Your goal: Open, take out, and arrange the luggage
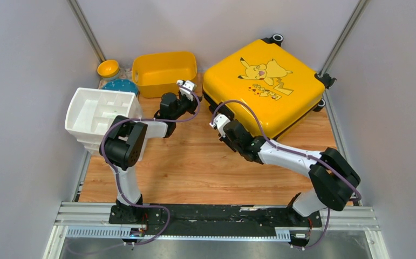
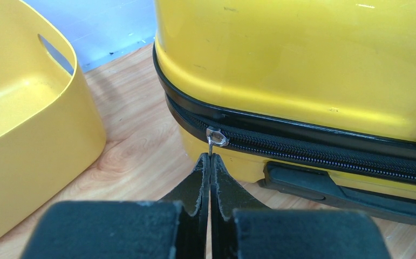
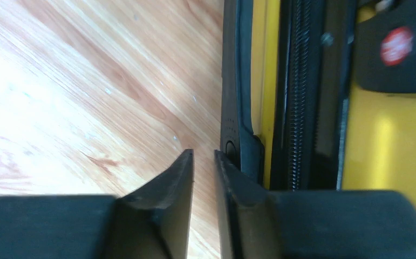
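The luggage [image 1: 265,86], a yellow hard-shell suitcase with a Pikachu print, lies flat and closed at the back right of the table. My left gripper [image 1: 186,86] is at its left corner, shut on the small metal zipper pull [image 2: 216,137], whose tab runs down between the fingertips of the left gripper [image 2: 210,156]. The black zipper [image 2: 329,156] runs right from there above a black side handle [image 2: 324,183]. My right gripper [image 1: 216,121] is low at the near side of the luggage [image 3: 383,140]. A narrow gap shows between the jaws of the right gripper [image 3: 204,154], with only table behind it.
A plain yellow tub [image 1: 165,73] stands just left of the suitcase, close to my left gripper. A white compartmented organiser [image 1: 100,113] leans at the far left. A small yellow bowl [image 1: 108,68] and a teal object [image 1: 120,86] sit in the back left corner.
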